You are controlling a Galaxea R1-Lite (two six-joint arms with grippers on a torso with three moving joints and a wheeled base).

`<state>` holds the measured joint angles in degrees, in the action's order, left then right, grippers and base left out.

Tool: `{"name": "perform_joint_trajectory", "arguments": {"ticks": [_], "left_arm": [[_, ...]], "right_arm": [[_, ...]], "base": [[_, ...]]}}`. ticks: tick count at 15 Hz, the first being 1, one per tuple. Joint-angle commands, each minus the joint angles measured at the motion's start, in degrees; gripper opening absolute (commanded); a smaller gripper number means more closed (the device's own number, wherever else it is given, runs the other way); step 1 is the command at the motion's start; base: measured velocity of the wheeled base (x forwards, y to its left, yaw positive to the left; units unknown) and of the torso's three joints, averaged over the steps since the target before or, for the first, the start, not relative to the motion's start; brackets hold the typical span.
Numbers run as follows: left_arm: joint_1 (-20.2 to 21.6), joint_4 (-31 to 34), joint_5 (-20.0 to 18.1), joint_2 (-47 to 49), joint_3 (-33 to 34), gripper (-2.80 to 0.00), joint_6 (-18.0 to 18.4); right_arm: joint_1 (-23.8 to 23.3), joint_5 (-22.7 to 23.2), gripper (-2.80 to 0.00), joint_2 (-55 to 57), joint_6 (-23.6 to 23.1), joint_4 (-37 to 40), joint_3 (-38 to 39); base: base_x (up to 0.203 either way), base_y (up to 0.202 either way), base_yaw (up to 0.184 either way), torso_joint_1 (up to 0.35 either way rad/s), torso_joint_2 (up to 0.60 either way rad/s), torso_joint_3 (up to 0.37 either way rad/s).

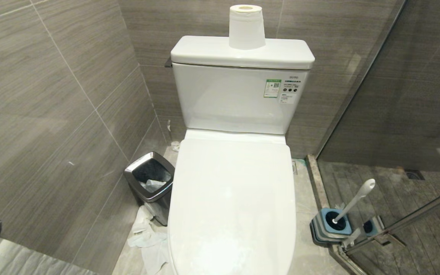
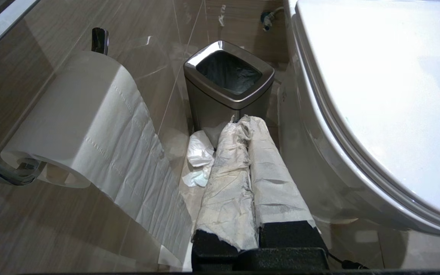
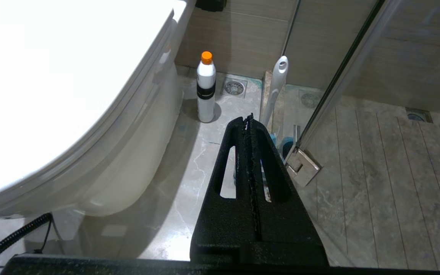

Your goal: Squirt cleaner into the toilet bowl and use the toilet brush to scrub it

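The toilet bowl (image 3: 128,160) shows only its white outer wall; the shut lid (image 1: 231,198) covers its inside. The toilet brush (image 1: 357,200) leans in its blue-and-grey holder (image 1: 330,225) on the floor to the right of the toilet, by the glass door. A white bottle with an orange cap (image 3: 206,89) stands on the floor between toilet and brush (image 3: 277,84); no cleaner liquid shows. My left gripper (image 2: 245,120), its fingers wrapped in paper, is shut and empty beside the toilet's left side. My right gripper (image 3: 248,118) is shut and empty, pointing toward the brush. Neither arm is in the head view.
A steel bin (image 1: 151,181) with a black liner stands left of the toilet, crumpled tissue (image 1: 147,236) before it. A paper roll (image 2: 78,114) hangs on the left wall; another (image 1: 246,26) stands on the tank. The glass shower door and its hinge (image 3: 302,166) bound the right.
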<state>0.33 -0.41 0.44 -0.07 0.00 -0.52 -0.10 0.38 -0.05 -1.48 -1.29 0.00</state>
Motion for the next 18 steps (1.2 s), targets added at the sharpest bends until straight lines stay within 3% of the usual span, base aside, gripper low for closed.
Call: {"name": "perform_joint_trajectory", "arguments": {"ticks": [1,18], "left_arm": [[0.02,-0.02,0.03,-0.01,0.35,-2.80,0.00],[0.02,-0.02,0.00,-0.01,0.35,-2.80,0.00]], "right_arm": [[0.01,-0.03,-2.80,-0.04,-0.02,-0.03,0.70],[0.01,-0.03,-2.80,-0.04,-0.02,-0.03,0.70]], "base": [[0.000,0.000,0.000,0.000,0.00,0.000],[0.000,0.000,0.000,0.000,0.00,0.000]]}}
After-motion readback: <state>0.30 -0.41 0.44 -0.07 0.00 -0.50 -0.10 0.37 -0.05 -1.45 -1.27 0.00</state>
